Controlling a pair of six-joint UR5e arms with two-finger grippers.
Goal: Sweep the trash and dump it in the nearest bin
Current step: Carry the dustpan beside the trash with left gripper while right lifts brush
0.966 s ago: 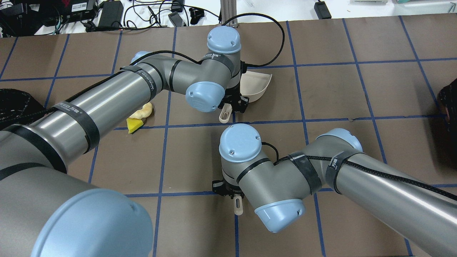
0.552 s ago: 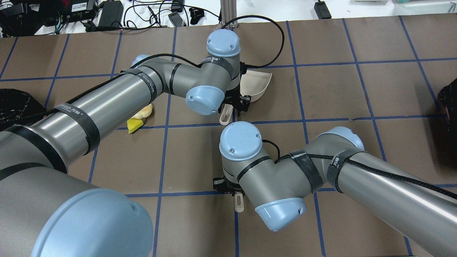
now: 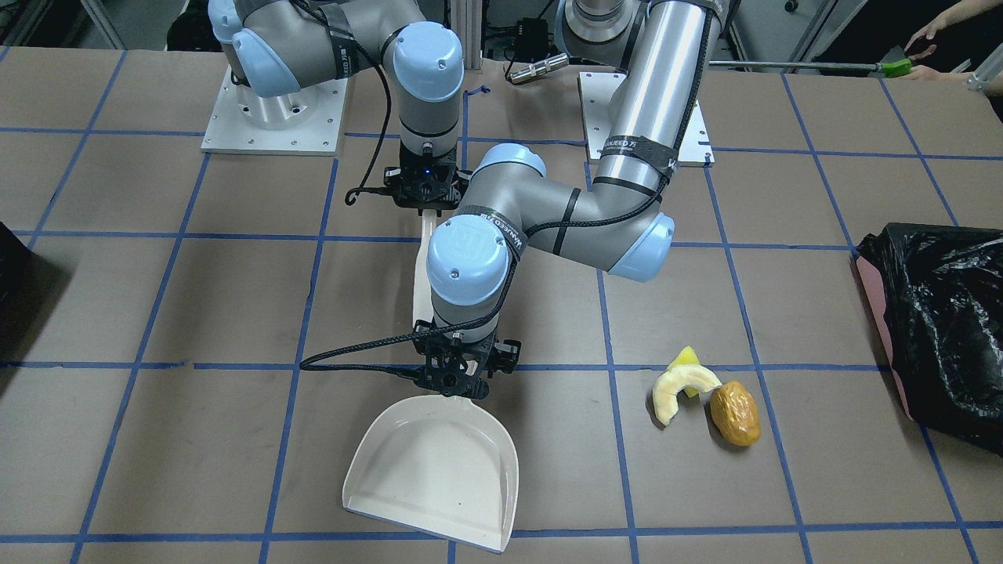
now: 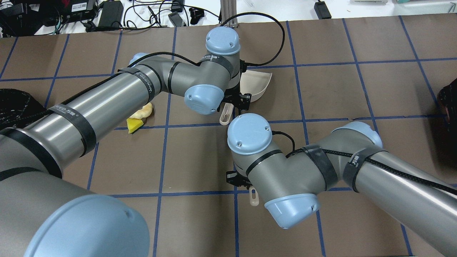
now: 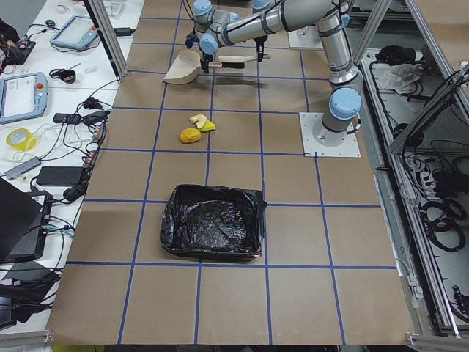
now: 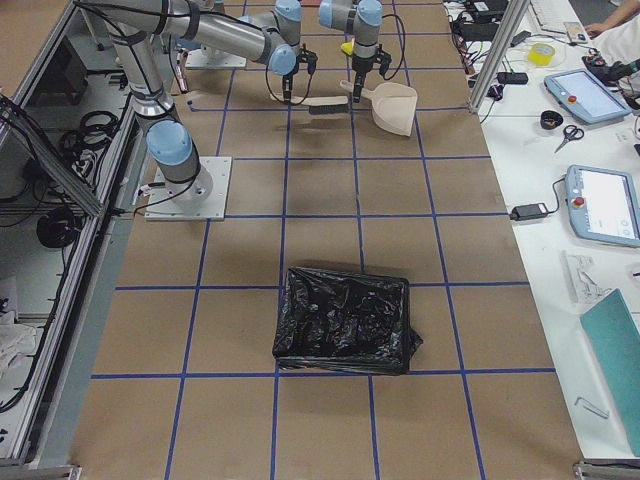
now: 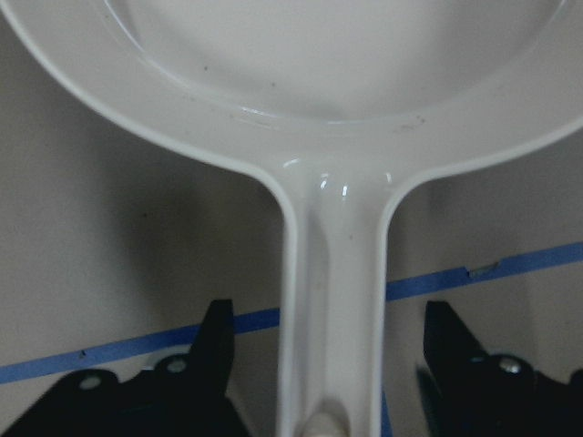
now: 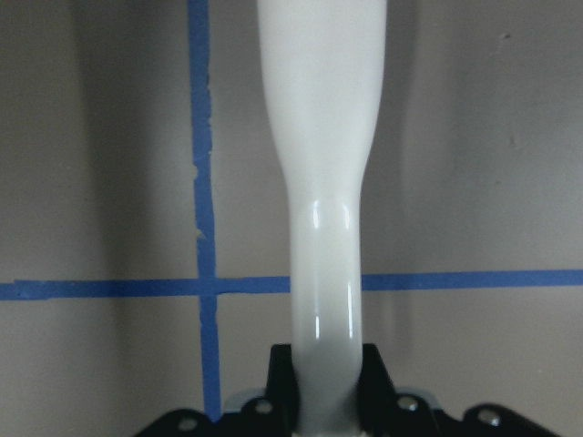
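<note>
The white dustpan point(image 3: 435, 470) lies flat on the table. My left gripper point(image 3: 458, 380) is open, one jaw either side of the dustpan's handle point(image 7: 332, 273), not touching it. My right gripper point(image 8: 326, 355) is shut on the white brush handle point(image 8: 323, 137), just behind the left wrist point(image 3: 423, 266). The trash lies to the dustpan's side: a pale banana-like slice point(image 3: 678, 388), a small yellow chunk point(image 3: 686, 356) and a brown-orange lump point(image 3: 735, 423). The bin point(image 3: 940, 329), pink-sided with a black bag, stands beyond them. In the overhead view my left arm hides the lump.
A second black-bagged container point(image 6: 345, 320) stands toward the table's other end. The two wrists are close together near the table's middle point(image 4: 246, 139). The arm bases point(image 3: 274, 110) sit at the robot's edge of the table. Cables and devices lie past the far edge point(image 4: 107, 14).
My right wrist has moved right and a little toward the dustpan, carrying the brush handle with it. The left gripper, the dustpan and the trash have stayed in place.
</note>
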